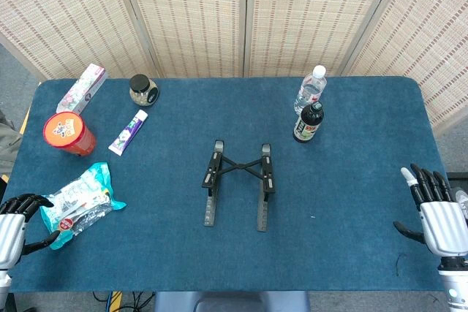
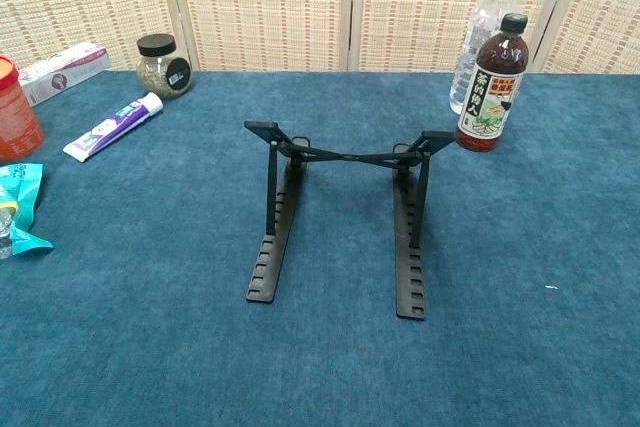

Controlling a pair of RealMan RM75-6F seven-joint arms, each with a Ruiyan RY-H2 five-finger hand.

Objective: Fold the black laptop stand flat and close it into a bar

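While the black laptop stand (image 1: 238,183) sits unfolded at the tabletop's (image 1: 351,202) centre, the left hand (image 1: 16,226) and right hand (image 1: 437,213) hover empty, fingers apart, at the front corners.

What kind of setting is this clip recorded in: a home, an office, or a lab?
Most likely a staged lab or data-collection area, not a lived-in room. A table covered in blue felt stands before a woven folding screen, and unrelated props, such as a toothpaste tube and a dark bottle, surround the laptop stand.
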